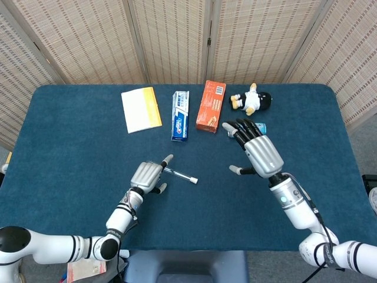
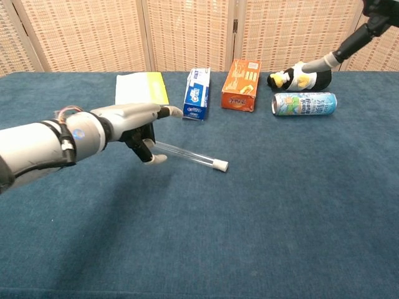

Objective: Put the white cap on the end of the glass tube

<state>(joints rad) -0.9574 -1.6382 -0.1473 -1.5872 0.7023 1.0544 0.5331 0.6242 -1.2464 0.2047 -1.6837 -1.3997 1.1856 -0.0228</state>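
The glass tube [image 1: 178,174] [image 2: 187,155] lies on the blue table, its white cap [image 1: 194,180] [image 2: 219,166] sitting on the right end. My left hand [image 1: 147,175] [image 2: 128,126] hovers at the tube's left end with fingers apart; one finger stretches out above the tube and the thumb lies below it, neither gripping it. My right hand [image 1: 259,152] is raised over the table's right half, fingers spread, holding nothing. In the chest view only part of my right hand [image 2: 336,57] shows at the top right.
Along the back stand a yellow-and-white booklet [image 1: 141,109], a toothpaste box [image 1: 180,115], an orange box [image 1: 211,105], a penguin plush [image 1: 252,99] and a lying can [image 2: 303,103]. Wicker screens close off the far side.
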